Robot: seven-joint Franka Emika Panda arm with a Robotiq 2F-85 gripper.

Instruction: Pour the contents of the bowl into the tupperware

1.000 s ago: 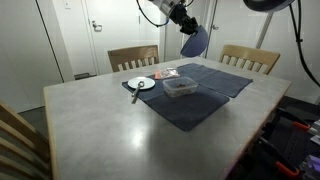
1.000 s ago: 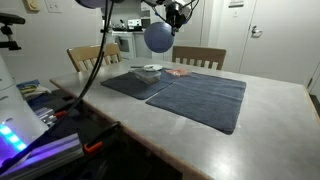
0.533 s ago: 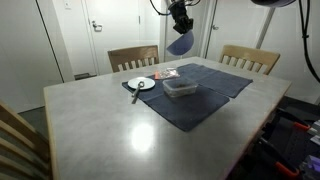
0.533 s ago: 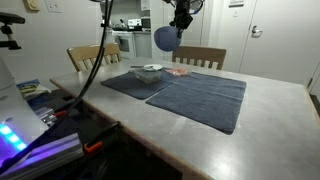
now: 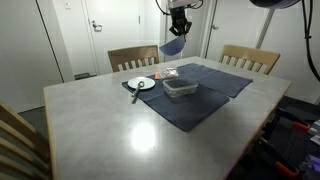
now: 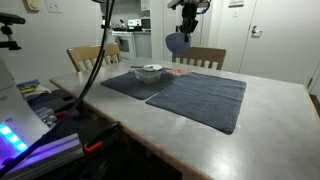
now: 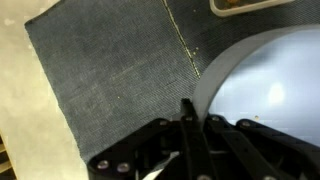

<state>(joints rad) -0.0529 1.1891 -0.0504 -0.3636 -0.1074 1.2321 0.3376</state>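
My gripper is shut on the rim of the blue-purple bowl and holds it high above the table, over the far part of the dark mat. The bowl also shows in an exterior view, hanging below the gripper. In the wrist view the bowl fills the right side, with the fingers on its rim. The clear tupperware sits on the mat below and nearer the camera, and it also shows in an exterior view. The bowl looks empty.
A small white plate with a utensil lies left of the tupperware. A pinkish packet lies on the mat. Wooden chairs stand at the far side of the table. A second dark mat covers the table's middle.
The gripper has carried the bowl sideways along the far side of the table and turned it, so it now hangs more directly under the wrist.
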